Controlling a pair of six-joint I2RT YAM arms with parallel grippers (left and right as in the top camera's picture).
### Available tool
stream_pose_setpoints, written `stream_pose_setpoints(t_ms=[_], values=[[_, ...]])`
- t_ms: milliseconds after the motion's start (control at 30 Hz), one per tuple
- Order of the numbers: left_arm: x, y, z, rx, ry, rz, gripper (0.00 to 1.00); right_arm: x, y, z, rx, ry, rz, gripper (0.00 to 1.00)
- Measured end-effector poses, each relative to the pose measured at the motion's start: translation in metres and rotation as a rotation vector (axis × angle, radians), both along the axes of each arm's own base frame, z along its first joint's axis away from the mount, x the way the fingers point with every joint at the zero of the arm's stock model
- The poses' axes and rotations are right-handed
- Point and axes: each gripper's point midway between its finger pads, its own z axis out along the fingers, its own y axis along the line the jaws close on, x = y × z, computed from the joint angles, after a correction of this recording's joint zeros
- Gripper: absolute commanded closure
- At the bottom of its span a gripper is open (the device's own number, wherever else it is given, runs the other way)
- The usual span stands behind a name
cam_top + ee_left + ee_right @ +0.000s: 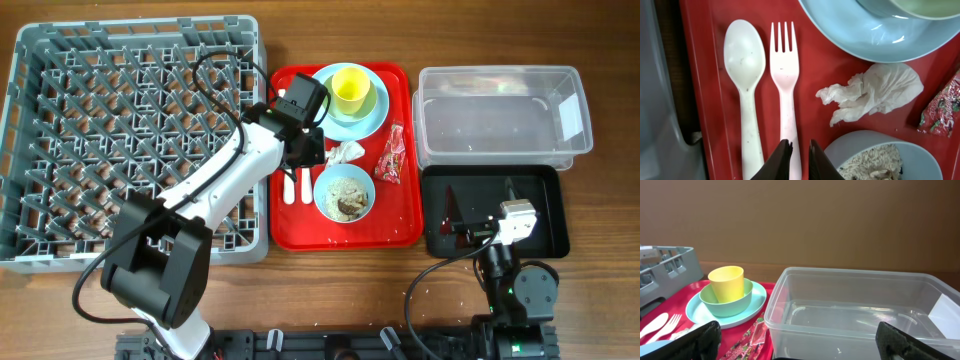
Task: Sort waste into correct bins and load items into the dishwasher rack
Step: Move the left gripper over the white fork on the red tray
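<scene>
So the left gripper [796, 150] sits low over the big flat red tray [400, 225], right above the handle of the white plastic fork [784, 60]. Its fingers are almost together with just a sliver of gap. Honestly can't tell if it's pinching the handle or only hovering on it. The white plastic spoon [745, 55] lies just beside the fork, parallel to it, bowl end pointing the same way.

The crumpled white tissue [875, 92] and the small red crinkly snack wrapper [942, 110] are both on the tray. So is the pale blue bowl [345, 192], which has whitish rice with brown scraps in it. The small yellow cup [726, 282] stands in a pale green bowl [727, 302] on the pale blue round plate [715, 317].

The large square grey plastic rack [130, 130] is left of the tray on the wooden table [600, 300]. The clear rectangular plastic tub [500, 110] is on the right. The shallow black rectangular tray [540, 215] lies just in front of it.

The right gripper [797, 342] is spread wide over the black tray, with nothing in it.
</scene>
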Motion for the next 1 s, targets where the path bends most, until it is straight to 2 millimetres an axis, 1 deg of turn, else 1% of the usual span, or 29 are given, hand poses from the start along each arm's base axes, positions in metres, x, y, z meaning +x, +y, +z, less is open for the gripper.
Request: stream_pose_setpoints(t_ms=[167, 300, 367, 400, 433, 500, 600, 633, 767, 900, 1000], values=[[0.007, -0.004, -0.002, -0.023, -0.034, 0.011, 0.89, 0.000, 0.000, 0.000, 0.000, 0.000, 0.000, 0.01], [0.004, -0.002, -0.010, -0.021, -0.028, 0.014, 0.85, 0.000, 0.000, 0.000, 0.000, 0.000, 0.000, 0.00], [0.005, -0.003, -0.010, -0.023, -0.032, 0.014, 0.79, 0.000, 0.000, 0.000, 0.000, 0.000, 0.000, 0.00], [0.006, -0.003, -0.010, -0.025, -0.036, 0.014, 0.80, 0.000, 0.000, 0.000, 0.000, 0.000, 0.000, 0.00], [0.007, -0.004, -0.011, -0.026, -0.036, 0.016, 0.87, 0.000, 0.000, 0.000, 0.000, 0.000, 0.000, 0.00], [0.006, -0.003, -0.016, -0.019, -0.027, 0.021, 0.86, 0.000, 0.000, 0.000, 0.000, 0.000, 0.000, 0.00], [0.008, -0.004, -0.019, -0.019, -0.028, 0.022, 0.79, 0.000, 0.000, 0.000, 0.000, 0.000, 0.000, 0.00], [0.009, -0.004, -0.023, -0.017, -0.025, 0.022, 0.78, 0.000, 0.000, 0.000, 0.000, 0.000, 0.000, 0.00], [0.008, -0.003, -0.035, -0.002, -0.003, 0.023, 0.79, 0.000, 0.000, 0.000, 0.000, 0.000, 0.000, 0.00], [0.009, -0.002, -0.037, 0.006, -0.004, 0.025, 0.81, 0.000, 0.000, 0.000, 0.000, 0.000, 0.000, 0.00], [0.010, -0.002, -0.038, 0.008, -0.008, 0.027, 0.80, 0.000, 0.000, 0.000, 0.000, 0.000, 0.000, 0.00]])
